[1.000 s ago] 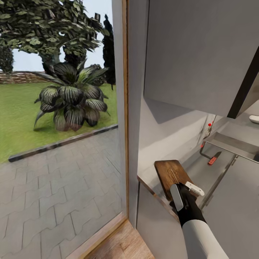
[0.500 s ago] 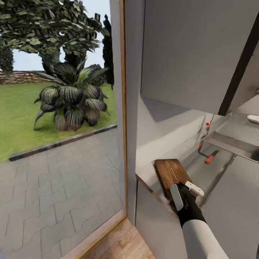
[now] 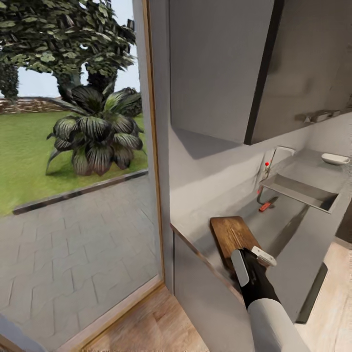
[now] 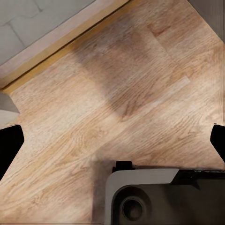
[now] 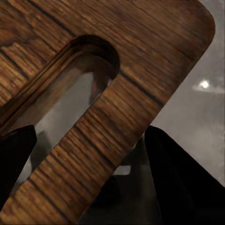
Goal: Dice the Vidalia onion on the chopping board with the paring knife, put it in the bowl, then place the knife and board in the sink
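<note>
The right tool (image 3: 254, 266) is clamped on the near end of the chopping board (image 3: 233, 237), its dark fingers (image 5: 180, 180) pinching the wooden strip beside the board's slotted handle hole. The board sticks out forward from the tool, over the near end of the grey countertop (image 3: 288, 222). Farther along the countertop lies the sink (image 3: 299, 191) with its chrome tap (image 3: 274, 159); the red-handled paring knife (image 3: 265, 206) lies just in front of the sink. Beyond the sink sits the white bowl (image 3: 335, 158). The left tool (image 4: 112, 140) hangs above pale wood floor (image 4: 117, 93), fingertips spread wide apart.
</note>
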Motion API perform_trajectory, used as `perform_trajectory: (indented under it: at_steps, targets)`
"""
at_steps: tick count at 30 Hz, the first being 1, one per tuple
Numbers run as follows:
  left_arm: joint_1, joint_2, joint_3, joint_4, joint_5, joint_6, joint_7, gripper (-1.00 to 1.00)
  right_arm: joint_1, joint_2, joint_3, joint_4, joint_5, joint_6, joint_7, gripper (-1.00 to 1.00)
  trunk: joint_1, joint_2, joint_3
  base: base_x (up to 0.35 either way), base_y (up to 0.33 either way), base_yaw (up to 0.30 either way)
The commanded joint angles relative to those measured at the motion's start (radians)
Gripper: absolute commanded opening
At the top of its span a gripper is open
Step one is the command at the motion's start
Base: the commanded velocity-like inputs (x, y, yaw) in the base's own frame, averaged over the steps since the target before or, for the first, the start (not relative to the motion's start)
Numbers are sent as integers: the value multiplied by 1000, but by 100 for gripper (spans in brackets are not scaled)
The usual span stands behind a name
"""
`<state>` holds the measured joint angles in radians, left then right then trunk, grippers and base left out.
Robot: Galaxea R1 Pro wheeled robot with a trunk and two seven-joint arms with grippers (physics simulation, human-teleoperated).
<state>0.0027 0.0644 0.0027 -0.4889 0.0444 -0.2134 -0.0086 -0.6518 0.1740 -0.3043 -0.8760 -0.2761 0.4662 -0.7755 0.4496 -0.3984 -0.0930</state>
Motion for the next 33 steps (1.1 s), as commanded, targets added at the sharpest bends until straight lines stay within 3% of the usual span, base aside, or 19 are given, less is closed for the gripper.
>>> perform_trajectory:
  at_steps: [1,15,16,17,18,22,27,33]
  targets:
    - [0,0,0,-2,5,-1,-1,100,0,0,-4,34,-9,6,-5,-100,0,-2,-2,-189,-234,0]
    - [0,0,0,-1,6,-1,-1,100,0,0,15,17,-8,29,-4,-100,0,-2,14,-37,-60,0]
    - [0,-1,1,3,6,-6,-1,100,0,0,62,16,-7,31,-3,-100,0,-2,15,0,0,0]
    - [0,-2,1,2,5,-9,-1,100,0,0,73,16,-7,32,-3,-100,0,-2,17,0,0,0]
    - [0,-6,2,3,5,-27,0,100,0,0,114,15,-7,32,-2,-100,0,-2,19,0,0,-5]
    - [0,-9,3,9,9,-38,3,100,0,0,139,10,-7,36,1,-100,0,-2,25,0,0,-63]
    - [0,-8,5,11,12,-37,6,100,0,-9,179,-100,-8,201,42,-100,0,-2,33,0,0,-101]
    - [0,-8,4,17,17,-35,7,100,0,-14,184,-131,-8,249,66,-100,0,-2,43,0,0,-106]
